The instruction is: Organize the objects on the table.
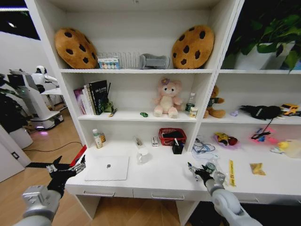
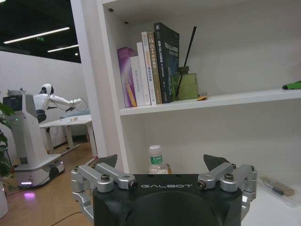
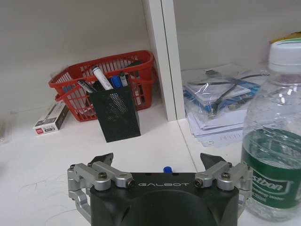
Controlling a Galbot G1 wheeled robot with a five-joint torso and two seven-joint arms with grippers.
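Note:
A slim silver laptop [image 1: 107, 168] lies closed on the white desk [image 1: 160, 181]. My left gripper [image 1: 70, 169] hangs open just off its left edge, over the desk's corner; in the left wrist view the gripper [image 2: 161, 162] holds nothing. My right gripper [image 1: 194, 171] [image 3: 157, 160] is open low over the desk, beside a clear green-labelled bottle [image 3: 273, 141] [image 1: 210, 166]. Pens [image 3: 106, 77] stand in a black mesh holder [image 3: 115, 113] [image 1: 178, 147] in front of a red basket [image 3: 108, 80]. A small green item [image 1: 144, 114] [image 2: 291, 85] sits on the shelf above.
A white mug [image 1: 143, 155] stands right of the laptop, a small bottle [image 1: 97, 138] [image 2: 156, 160] at the back left. Papers and cables [image 3: 221, 103] lie right of the shelf divider. Books [image 2: 150, 66], plush toys and cookie cushions fill the shelves. Another robot [image 1: 40, 94] stands far left.

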